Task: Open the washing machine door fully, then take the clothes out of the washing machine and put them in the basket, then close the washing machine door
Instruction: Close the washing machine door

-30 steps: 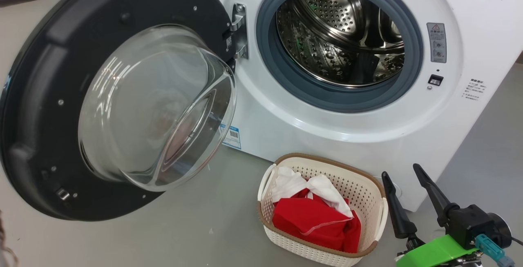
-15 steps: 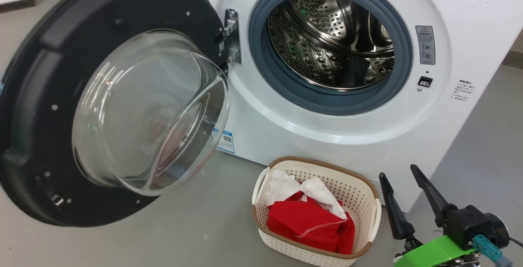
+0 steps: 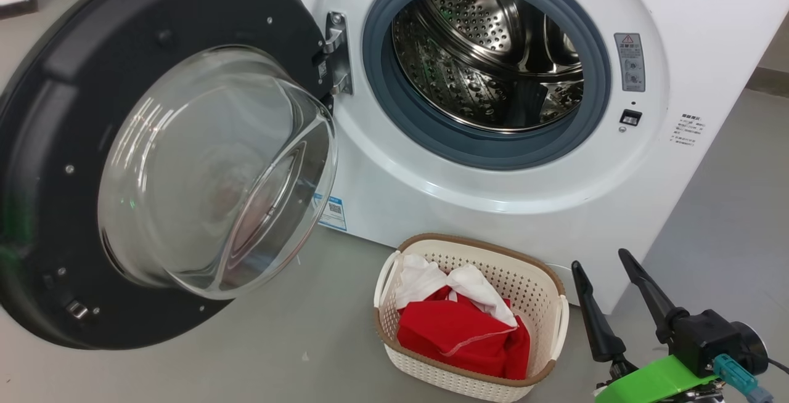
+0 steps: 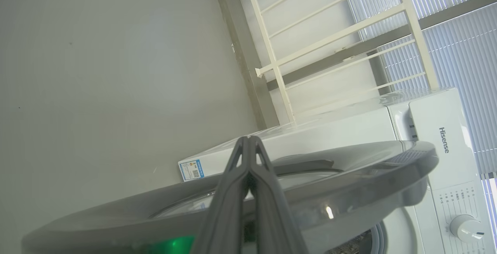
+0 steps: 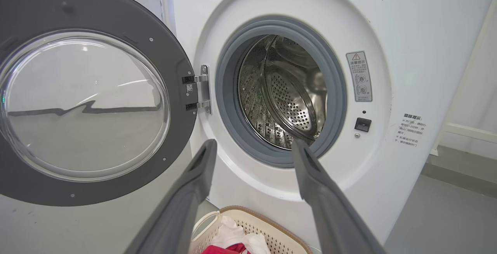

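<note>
A laundry room: washing machine, basket (bare grey floor).

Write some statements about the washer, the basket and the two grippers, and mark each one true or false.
1. The door of the washer stands open. True.
2. Red clothes lie in the drum. False: the part of the drum that shows is bare; the red clothes lie in the basket.
3. The right gripper is open and holds nothing. True.
4. The left gripper is open. False: its fingers are pressed together.
5. The basket stands on top of the washer. False: it stands on the floor in front of it.
6. A white cloth lies in the basket with the red clothes. True.
</note>
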`<state>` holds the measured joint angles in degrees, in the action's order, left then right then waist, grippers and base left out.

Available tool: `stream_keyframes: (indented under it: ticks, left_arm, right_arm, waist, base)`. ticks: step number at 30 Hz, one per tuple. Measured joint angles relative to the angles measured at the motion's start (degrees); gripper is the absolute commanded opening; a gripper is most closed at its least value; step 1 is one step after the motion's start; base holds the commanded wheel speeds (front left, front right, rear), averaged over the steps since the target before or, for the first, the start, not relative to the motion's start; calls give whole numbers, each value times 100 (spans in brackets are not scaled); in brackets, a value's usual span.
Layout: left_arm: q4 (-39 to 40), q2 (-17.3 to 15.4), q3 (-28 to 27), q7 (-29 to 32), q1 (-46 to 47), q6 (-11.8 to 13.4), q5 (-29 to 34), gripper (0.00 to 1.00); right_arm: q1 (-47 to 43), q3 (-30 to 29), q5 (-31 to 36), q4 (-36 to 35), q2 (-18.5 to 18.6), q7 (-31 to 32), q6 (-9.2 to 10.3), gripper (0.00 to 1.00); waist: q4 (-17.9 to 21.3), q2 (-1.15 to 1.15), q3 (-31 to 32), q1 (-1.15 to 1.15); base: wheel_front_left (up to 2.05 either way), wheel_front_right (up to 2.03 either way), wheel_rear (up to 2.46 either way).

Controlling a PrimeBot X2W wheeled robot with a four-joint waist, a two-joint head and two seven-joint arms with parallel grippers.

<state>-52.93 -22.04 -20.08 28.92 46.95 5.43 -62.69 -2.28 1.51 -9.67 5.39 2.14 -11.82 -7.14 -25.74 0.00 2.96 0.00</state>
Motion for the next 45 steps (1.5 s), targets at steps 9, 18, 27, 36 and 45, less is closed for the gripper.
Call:
stream_keyframes:
  ticks: [9,18,27,36,45]
  left_arm:
    - [132,179,-76,309,8,-187,-314,0]
    - [781,580,-70,580,-81,-192,-455,0]
    - [1986,927,-75,893,-737,70,-639,0]
    - [3338,1345,-3,1280,-1426,464,-768,0]
    - [4386,1638,283,1522,-1929,684,-787,0]
  right_arm:
    - [-13,-56,-45,2,-1,-2,0,100]
    - [-13,-71,-48,8,-1,-3,0,100]
    - [-13,-67,-53,9,0,-27,0,100]
    - [-13,-71,-83,24,0,-36,0,100]
    - [-13,-74,-83,38,0,-37,0,100]
  waist:
    - [-120,0,-47,0]
    - [-269,0,-75,0]
    - [-280,0,-109,0]
    - [-251,0,-122,0]
    - [-222,0,-133,0]
  base:
    - [0,0,0]
    - [0,0,0]
    - [0,0,0]
    - [0,0,0]
    - [0,0,0]
